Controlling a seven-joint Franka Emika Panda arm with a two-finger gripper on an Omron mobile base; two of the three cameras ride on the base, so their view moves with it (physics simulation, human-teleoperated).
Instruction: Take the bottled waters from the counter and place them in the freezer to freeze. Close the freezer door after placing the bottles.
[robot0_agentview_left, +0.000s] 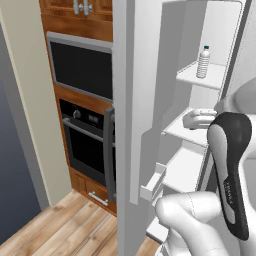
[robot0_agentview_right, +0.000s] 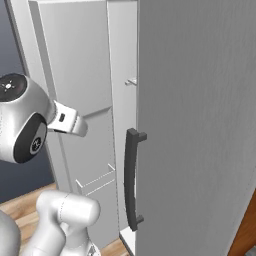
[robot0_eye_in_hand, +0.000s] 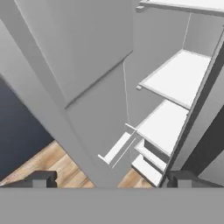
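Freezer door (robot0_agentview_left: 131, 100) is what your coming move turns on, and it stands swung out toward you. In the left base view it runs as a tall light-grey panel down the middle of the frame, its long axis vertical, with its free edge facing the camera and a small white bin (robot0_agentview_left: 152, 186) on its inner face at lower centre.

To the right of it the freezer (robot0_agentview_left: 200, 145) is open. One bottled water (robot0_agentview_left: 203, 62) stands upright on a white shelf at upper right of that view. On the shelf below, at middle right, a whitish rounded shape (robot0_agentview_left: 198, 119) lies on its side; you cannot tell from here whether it is a second bottle.

Your gripper (robot0_eye_in_hand: 111, 177) shows in the hand view as two dark tips at the bottom left and bottom right corners. The jaws stand spread wide with nothing between them, so you are carrying nothing.

In that hand view the door panel (robot0_eye_in_hand: 74, 57) takes the upper left and slants down to the lower centre, while the white shelves (robot0_eye_in_hand: 177, 78) step down the right side. So the door lies to the left of your open pincer and the freezer cavity to the right, with the door's inner face turned toward the shelves.

By my judgement, if the bottles are all in, closing the door means getting to its outer face and pushing it toward the right of the frame. Nothing here shows the counter, so you cannot confirm that no bottles remain there.
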